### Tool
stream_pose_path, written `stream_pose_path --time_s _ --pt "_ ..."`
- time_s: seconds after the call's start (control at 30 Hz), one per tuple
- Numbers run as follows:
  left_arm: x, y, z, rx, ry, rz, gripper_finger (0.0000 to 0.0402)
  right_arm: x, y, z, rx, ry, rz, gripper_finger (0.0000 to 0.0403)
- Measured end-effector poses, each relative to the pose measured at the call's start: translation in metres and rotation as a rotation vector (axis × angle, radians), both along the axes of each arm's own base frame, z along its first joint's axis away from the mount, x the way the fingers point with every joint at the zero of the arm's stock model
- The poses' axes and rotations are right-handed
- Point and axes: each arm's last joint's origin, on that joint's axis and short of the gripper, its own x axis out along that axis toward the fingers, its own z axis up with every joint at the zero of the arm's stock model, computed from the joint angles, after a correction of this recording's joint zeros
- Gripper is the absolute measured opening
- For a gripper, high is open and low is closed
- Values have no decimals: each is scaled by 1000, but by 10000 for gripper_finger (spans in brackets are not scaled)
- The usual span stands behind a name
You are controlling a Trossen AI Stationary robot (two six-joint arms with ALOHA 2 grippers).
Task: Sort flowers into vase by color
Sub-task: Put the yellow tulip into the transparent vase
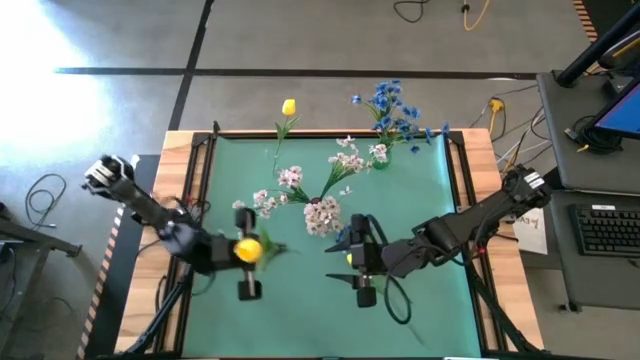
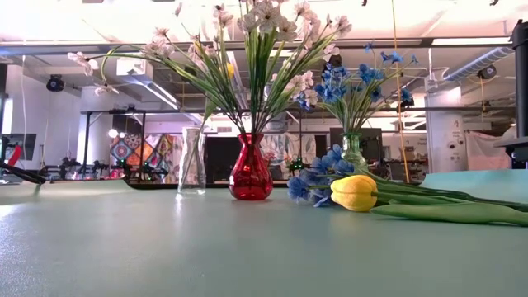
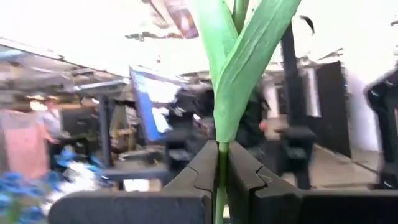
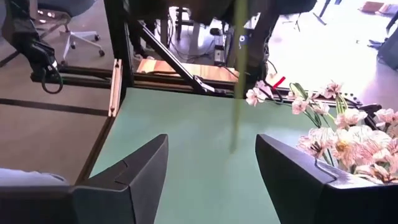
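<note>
My left gripper is over the green mat's left half, shut on a yellow tulip; its stem and leaves show in the left wrist view. A second yellow tulip lies on its side on the mat with a small blue spray behind it. My right gripper hovers above that spot, open, touching nothing. A red vase holds pinkish-white blossoms, a green glass vase holds blue flowers, and a clear vase stands left of them. My left gripper pinches the tulip's stem between its two fingers, just below where the leaves branch off. The fingers come level from the table's left and lie across the stem. The tulip stands upright and lifted clear, its lower stem end hanging free.
Another yellow tulip rises at the mat's far edge. The vases stand in a row across the far middle of the mat. Wooden table borders and black frame rails run along both sides; a desk with keyboard stands right.
</note>
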Motion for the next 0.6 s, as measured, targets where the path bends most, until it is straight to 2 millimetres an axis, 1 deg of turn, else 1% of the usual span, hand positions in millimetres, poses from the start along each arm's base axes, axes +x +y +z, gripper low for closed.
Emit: stream_pose_path --time_s 0.13,0.23,0.43,0.6 --pt "-24 22 27 8 -21 137 0 0 0 0 -7 -3 3 236" --pt "-42 40 43 23 -26 251 0 1 1 -1 -15 1 6 238" --pt "-68 77 62 40 -3 461 0 1 0 -1 -25 -2 7 240" --pt "-88 105 71 54 -3 574 0 2 0 0 -31 -13 11 240"
